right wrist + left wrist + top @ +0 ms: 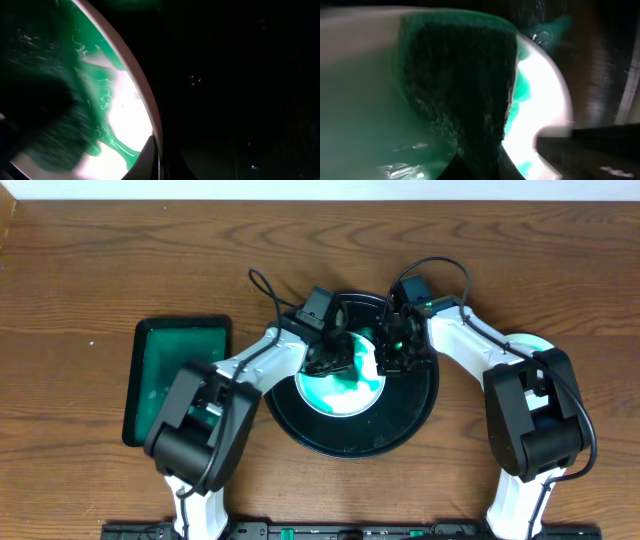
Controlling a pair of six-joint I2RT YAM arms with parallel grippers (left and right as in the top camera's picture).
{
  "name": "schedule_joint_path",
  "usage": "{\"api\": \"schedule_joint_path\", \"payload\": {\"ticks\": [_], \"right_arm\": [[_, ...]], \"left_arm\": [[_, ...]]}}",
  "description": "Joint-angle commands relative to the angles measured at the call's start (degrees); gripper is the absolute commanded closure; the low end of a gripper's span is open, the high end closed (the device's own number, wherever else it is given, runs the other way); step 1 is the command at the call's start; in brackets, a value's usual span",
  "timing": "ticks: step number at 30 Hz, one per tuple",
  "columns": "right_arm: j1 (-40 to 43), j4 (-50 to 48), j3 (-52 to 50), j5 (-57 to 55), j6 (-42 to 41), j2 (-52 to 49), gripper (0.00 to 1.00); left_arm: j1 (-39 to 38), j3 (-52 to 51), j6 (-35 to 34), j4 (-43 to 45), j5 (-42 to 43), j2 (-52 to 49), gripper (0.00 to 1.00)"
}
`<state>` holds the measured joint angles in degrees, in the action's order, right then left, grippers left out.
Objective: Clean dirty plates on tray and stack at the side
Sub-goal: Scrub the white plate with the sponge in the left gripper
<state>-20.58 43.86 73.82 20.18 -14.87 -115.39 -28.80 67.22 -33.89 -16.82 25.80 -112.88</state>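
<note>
A white plate (345,392), smeared green across its middle, lies in the black tray (400,430) near the middle of the counter. The left claw (330,358) sits over the plate's far-left part, with a dark green scrubbing pad (460,90) pressed on the plate; whether it is clenched I cannot tell. The right claw (393,352) is at the plate's far-right rim, its jaws shut. A green rectangular tray (180,380) lies toward the left edge.

One round black tray (402,426), two plates and one rectangular green tray (172,380) are counted on the surface (100,260), with one left claw (335,358) and one right claw (393,350).
</note>
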Motion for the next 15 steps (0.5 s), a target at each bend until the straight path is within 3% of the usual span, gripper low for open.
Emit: {"api": "schedule_joint_path", "payload": {"ticks": [1, 9, 15], "right_arm": [[-0.20, 0.28, -1.75, -4.96, -0.52, -3.34, 0.99], [-0.20, 0.33, -1.75, -4.96, -0.52, -3.34, 0.99], [-0.20, 0.33, -1.75, -4.96, -0.52, -3.34, 0.99]], "left_arm": [[-4.24, -0.59, -0.92, 2.43, 12.39, -5.55, 0.93], [-3.26, -0.59, -0.70, -3.28, 7.67, -5.38, 0.93], [0.20, 0.98, -0.70, -17.73, -14.88, -4.00, 0.93]]}}
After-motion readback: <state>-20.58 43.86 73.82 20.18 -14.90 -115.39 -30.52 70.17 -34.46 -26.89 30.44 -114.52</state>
